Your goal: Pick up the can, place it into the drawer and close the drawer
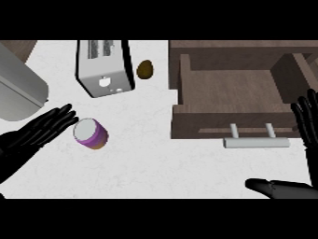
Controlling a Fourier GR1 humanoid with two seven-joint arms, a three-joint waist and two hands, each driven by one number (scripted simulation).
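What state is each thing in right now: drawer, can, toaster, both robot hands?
Drawer: open, nothing visible inside.
Can: on the counter, upright, not held.
Toaster: on the counter, slots look empty.
Left robot hand: open, fingers straight, beside the can.
Right robot hand: open, fingers up, by the drawer's right side.

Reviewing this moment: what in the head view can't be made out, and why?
- Large grey appliance, head view: cut off by the left edge, so its kind is unclear.
- Small brown object beside the toaster: too small to identify.
- Drawer: its right wall is partly hidden behind the right hand.
- Left hand and can: whether they touch cannot be told.
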